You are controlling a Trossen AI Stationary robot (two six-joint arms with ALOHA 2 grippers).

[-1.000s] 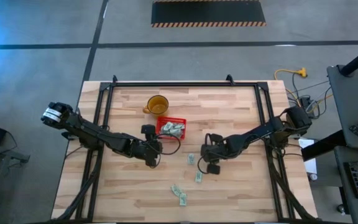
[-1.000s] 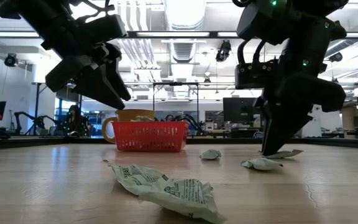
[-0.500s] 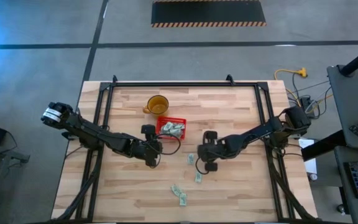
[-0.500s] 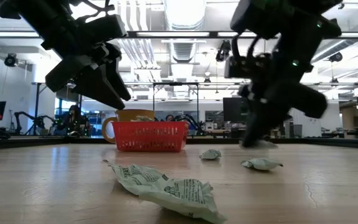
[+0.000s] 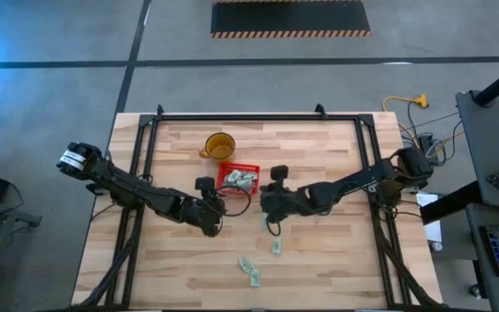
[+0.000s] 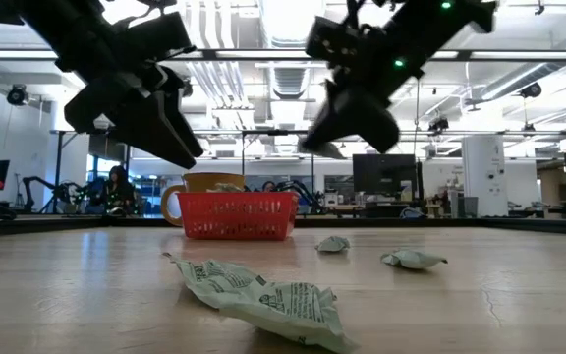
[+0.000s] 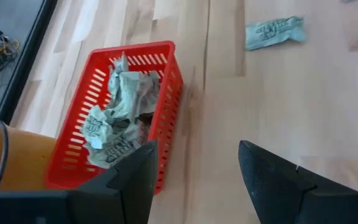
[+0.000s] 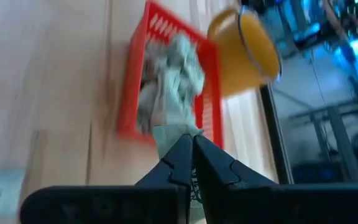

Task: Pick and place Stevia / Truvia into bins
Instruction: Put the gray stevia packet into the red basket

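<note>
The red basket (image 5: pixel 238 178) stands on the table beside the amber cup (image 5: pixel 219 146) and holds several crumpled pale green sachets (image 7: pixel 120 112). My right gripper (image 5: pixel 266 199) hangs just right of the basket, shut on one sachet (image 8: pixel 171 132). To the basket's near left, my left gripper (image 7: pixel 194 180) hovers open, holding nothing. More sachets lie flat on the table (image 5: pixel 266 222) (image 5: pixel 276 247) (image 5: pixel 249 270). My right gripper pinches one end of a sachet (image 8: pixel 174 134) between its two fingertips. The fingers slant down, coming from the table's right side. The rest of the sachet sticks out past the fingertips, lifted clear of the table.
The cup (image 6: pixel 199 182) stands right behind the basket (image 6: pixel 237 214). Loose sachets lie in the table's near middle (image 6: pixel 263 295) (image 6: pixel 414 259) (image 6: pixel 334 243). A black frame rail (image 5: pixel 249 118) runs round the table's edge.
My right gripper has risen from the table and gone left and far, toward the basket, turning its wrist as it went. The sachet it stood on has come up with it, clear of the table. The other sachets lie as before.
</note>
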